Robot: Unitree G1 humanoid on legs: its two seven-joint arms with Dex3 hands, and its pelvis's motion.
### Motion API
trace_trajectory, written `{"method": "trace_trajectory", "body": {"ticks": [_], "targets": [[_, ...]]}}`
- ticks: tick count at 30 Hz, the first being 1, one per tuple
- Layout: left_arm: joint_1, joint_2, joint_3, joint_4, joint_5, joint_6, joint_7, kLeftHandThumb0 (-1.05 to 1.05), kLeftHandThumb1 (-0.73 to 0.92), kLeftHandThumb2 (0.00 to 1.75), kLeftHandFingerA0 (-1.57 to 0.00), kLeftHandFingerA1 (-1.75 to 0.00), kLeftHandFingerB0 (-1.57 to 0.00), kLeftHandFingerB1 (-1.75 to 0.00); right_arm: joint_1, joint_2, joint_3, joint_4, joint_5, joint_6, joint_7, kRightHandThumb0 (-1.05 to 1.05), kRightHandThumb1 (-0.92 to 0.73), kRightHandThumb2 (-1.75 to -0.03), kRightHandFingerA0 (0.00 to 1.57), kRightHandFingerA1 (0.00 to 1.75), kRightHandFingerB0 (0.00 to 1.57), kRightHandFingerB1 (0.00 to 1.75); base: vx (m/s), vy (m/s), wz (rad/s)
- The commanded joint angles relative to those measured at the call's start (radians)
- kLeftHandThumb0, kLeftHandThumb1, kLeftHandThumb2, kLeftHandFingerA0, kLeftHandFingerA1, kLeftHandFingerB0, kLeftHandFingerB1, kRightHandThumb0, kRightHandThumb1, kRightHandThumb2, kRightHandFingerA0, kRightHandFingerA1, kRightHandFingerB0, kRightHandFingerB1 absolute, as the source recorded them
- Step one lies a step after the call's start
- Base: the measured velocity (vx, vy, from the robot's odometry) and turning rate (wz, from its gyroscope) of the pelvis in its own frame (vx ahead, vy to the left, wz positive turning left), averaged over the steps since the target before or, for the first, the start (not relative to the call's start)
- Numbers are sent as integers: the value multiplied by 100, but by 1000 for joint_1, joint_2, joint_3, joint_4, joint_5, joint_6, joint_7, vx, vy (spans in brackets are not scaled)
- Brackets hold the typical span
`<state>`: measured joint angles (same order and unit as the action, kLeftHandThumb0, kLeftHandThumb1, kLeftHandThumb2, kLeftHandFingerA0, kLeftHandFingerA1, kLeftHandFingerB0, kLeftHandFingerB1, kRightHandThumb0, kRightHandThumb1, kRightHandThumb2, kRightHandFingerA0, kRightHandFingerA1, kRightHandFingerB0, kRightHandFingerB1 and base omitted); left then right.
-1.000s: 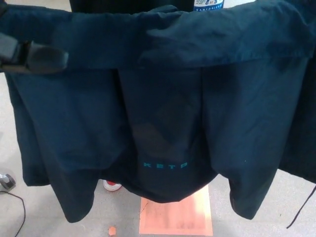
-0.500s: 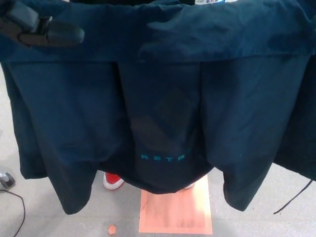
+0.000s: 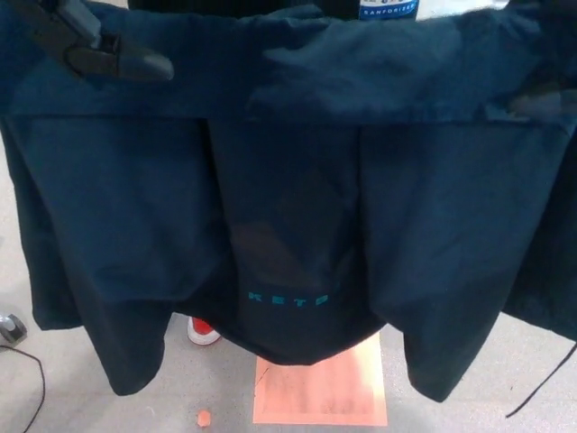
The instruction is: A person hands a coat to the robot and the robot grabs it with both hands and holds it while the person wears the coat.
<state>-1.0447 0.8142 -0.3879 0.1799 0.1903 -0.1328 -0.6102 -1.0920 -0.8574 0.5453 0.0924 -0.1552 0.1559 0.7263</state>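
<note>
We note the left hand (image 3: 99,50) at ten o'clock, dark fingers (image 3: 135,65) extended toward three o'clock; grip state indeterminate. We see only a dark trace of the right hand (image 3: 541,99) at two o'clock.

Soft, even light; the dark navy coat (image 3: 288,207) reads underexposed, its folds barely separable. Below its hem, the orange floor mat (image 3: 320,392) looks blurred and grainy.
</note>
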Motion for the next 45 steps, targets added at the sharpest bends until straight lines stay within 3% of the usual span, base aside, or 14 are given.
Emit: {"method": "trace_trajectory", "body": {"ticks": [1, 4, 6, 7, 8, 11, 14, 24, 25, 26, 29, 32, 33, 45], "targets": [[-67, -41, -103, 67, 91, 295, -278, -88, 52, 90, -8, -30, -8, -16, -187, 163, 215, 177, -146, 291, 388, -83, -53, -91, 18, 47, 3, 17, 0, 0, 0], [-67, -47, -109, 69, 87, 320, -291, -87, 52, 89, -8, -27, -8, -16, -232, 191, 257, 223, -186, 275, 413, -85, -56, -93, 17, 46, 3, 16, 0, 0, 0], [-66, -56, -114, 77, 89, 342, -303, -83, 49, 88, -7, -33, -5, -17, -270, 221, 281, 281, -207, 249, 420, -88, -71, -62, 11, 30, 1, 23, 0, 0, 0], [-65, -61, -119, 80, 95, 352, -306, -84, 49, 87, -7, -37, -6, -18, -289, 237, 293, 308, -218, 241, 423, -86, -57, -97, 5, 41, 7, 15, 0, 0, 0], [-65, -64, -123, 83, 99, 363, -309, -88, 62, 59, -11, -30, -6, -24, -304, 248, 303, 331, -227, 232, 426, -84, -55, -98, 3, 42, 4, 17, 0, 0, 0], [-68, -79, -138, 101, 115, 363, -317, -81, 49, 91, -4, -41, -4, -23, -365, 285, 326, 415, -244, 181, 445, -92, -61, -100, 1, 17, 0, 5, 0, 0, 0], [-71, -83, -156, 103, 139, 368, -328, -86, 62, 60, -16, -33, -8, -23, -410, 313, 343, 485, -257, 130, 466, -98, -65, -100, 0, 3, 0, 0, 0, 0, 0], [-56, -102, -165, 106, 193, 381, -353, -94, 53, 87, -8, -39, -6, -22, -496, 399, 321, 615, -319, 127, 441, -80, -52, -93, 3, 41, 1, 14, 0, 0, 0], [-53, -101, -164, 101, 197, 382, -356, -90, 50, 87, -7, -40, -6, -24, -498, 403, 319, 620, -324, 126, 442, -88, -66, -61, 13, 31, 1, 19, 0, 0, 0], [-45, -101, -160, 90, 199, 392, -362, -90, 60, 60, -15, -32, -7, -23, -498, 407, 319, 622, -336, 123, 443, -82, -52, -93, 5, 32, 4, 12, 0, 0, 0], [-29, -108, -150, 74, 195, 414, -373, -87, 51, 86, -13, -42, -7, -24, -488, 405, 322, 609, -369, 118, 445, -80, -52, -93, 10, 37, 0, 14, 0, 0, 0], [-16, -106, -157, 62, 212, 408, -383, -87, 62, 60, -31, -36, -7, -23, -474, 405, 319, 586, -398, 124, 445, -80, -50, -88, 12, 43, 0, 14, 0, 0, 0], [-11, -104, -158, 55, 215, 407, -387, -88, 52, 89, -28, -48, -4, -19, -467, 402, 317, 571, -408, 123, 435, -82, -51, -89, 22, 48, 0, 11, 0, 0, 0], [40, -112, -120, 29, 231, 419, -391, -87, 51, 89, -25, -48, -5, -19, -425, 391, 296, 529, -470, 119, 497, -81, -49, -87, 22, 47, 0, 10, 0, 0, 0]]}}
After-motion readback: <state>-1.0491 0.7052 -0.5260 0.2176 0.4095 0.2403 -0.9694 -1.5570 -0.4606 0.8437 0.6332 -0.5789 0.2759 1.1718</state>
